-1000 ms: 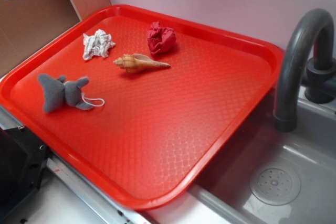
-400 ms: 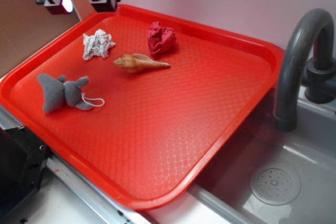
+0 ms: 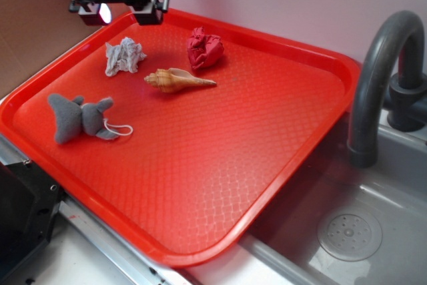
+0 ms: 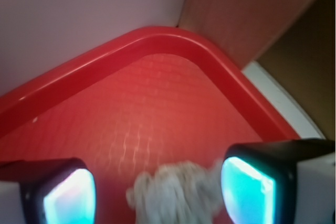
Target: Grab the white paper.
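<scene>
One red tray [image 3: 280, 138] fills the bench, a grey sink [image 3: 347, 231] and one faucet [image 3: 380, 78] to its right. On it, one plush elephant [image 3: 80, 117], one shell [image 3: 179, 80], one red wad [image 3: 204, 49], and one white paper [image 3: 123, 57] at far left. The pincer [image 3: 121, 13] hovers above it, wide open, empty, paper below its pads [image 4: 247, 187].

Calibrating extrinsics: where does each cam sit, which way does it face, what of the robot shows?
Exterior: fixed, high beside the sink, looking down across the red tray; shows the gripper above the tray's far corner.
Wrist: on the arm, looking down and forward between the open fingers at the tray's corner rim.
Shared: the white paper, the tray, the gripper.
</scene>
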Controlling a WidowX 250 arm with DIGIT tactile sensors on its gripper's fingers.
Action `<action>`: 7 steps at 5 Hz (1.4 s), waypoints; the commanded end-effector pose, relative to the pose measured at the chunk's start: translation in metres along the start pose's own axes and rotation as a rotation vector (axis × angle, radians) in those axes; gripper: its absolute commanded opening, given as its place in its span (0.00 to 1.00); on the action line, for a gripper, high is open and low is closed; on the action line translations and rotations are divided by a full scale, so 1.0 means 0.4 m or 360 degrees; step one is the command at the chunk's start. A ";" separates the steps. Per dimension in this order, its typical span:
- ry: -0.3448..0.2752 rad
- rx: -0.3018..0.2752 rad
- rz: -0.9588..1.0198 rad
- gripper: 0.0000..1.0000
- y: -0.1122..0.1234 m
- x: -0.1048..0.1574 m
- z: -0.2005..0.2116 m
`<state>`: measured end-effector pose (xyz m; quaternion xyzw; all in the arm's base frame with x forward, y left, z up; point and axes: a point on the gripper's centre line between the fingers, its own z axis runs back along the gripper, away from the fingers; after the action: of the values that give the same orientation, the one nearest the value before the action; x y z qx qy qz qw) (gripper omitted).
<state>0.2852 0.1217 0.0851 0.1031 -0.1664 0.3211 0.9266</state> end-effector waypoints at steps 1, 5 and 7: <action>0.0161 -0.0233 -0.0009 1.00 0.037 0.022 -0.023; 0.0209 -0.0076 -0.0057 0.66 0.019 -0.061 -0.043; 0.0213 -0.0094 -0.0044 0.00 0.016 -0.060 -0.054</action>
<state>0.2666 0.1130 0.0458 0.0565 -0.0941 0.3077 0.9451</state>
